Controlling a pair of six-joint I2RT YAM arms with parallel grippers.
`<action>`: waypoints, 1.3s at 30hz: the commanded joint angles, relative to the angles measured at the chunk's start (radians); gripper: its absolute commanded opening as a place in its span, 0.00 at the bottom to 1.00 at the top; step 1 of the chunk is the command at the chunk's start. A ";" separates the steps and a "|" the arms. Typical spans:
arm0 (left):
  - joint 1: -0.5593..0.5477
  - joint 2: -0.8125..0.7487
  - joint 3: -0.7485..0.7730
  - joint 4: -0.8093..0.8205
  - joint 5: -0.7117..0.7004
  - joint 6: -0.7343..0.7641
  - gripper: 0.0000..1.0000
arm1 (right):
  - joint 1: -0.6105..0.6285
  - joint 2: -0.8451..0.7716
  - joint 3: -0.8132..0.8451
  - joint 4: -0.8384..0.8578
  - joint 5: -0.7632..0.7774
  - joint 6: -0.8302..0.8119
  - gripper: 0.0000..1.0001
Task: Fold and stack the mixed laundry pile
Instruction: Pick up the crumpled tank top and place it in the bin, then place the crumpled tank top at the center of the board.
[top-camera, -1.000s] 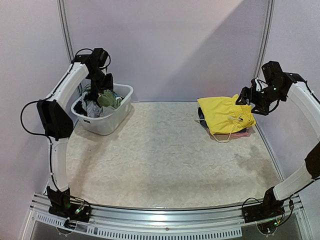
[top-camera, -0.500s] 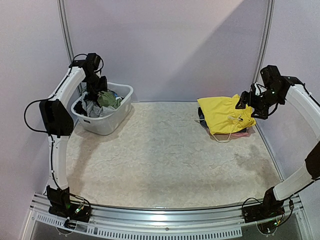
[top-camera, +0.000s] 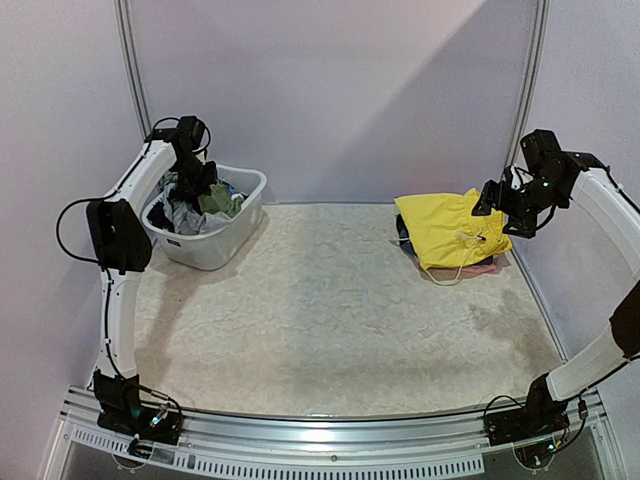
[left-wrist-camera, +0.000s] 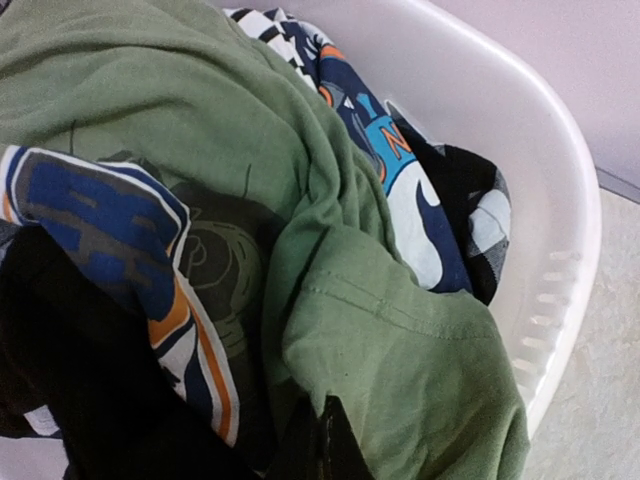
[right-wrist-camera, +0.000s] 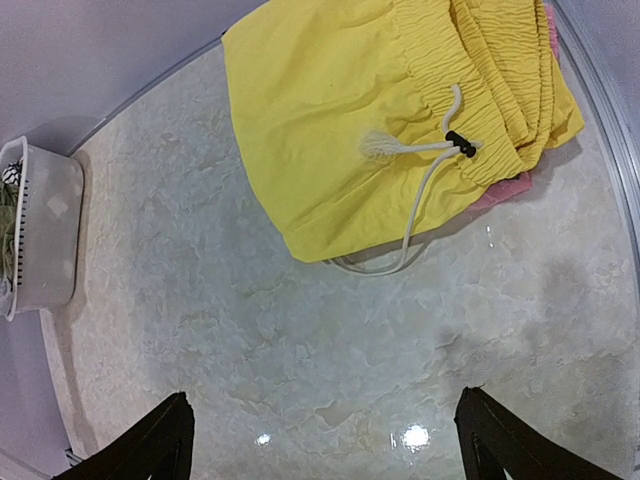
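The mixed laundry pile fills a white tub at the back left. On top lies an olive-green T-shirt with a dark chest graphic, among navy, orange, black and white pieces. My left gripper is down in the tub. Its dark fingers are pressed together at a fold of the green T-shirt. A folded bright yellow garment with a white drawstring lies at the back right. My right gripper hovers open above the table beside it, holding nothing.
A pink piece and a dark one peek out under the yellow garment. The tub's wall rises right of the left gripper. Pale walls and metal posts close the back and sides. A metal rail runs along the near edge.
My left gripper dropped deeper into the tub and shut on the green fabric. The right arm barely moved and stays open.
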 joint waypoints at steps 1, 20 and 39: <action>0.002 -0.024 0.015 0.018 0.037 -0.012 0.00 | -0.001 0.015 0.019 0.008 0.013 0.010 0.91; -0.072 -0.335 0.025 0.439 0.382 -0.227 0.00 | 0.005 -0.015 0.033 0.007 -0.028 -0.004 0.91; -0.379 -0.586 -0.061 0.465 0.333 -0.185 0.00 | 0.013 -0.105 0.056 -0.060 0.007 -0.032 0.91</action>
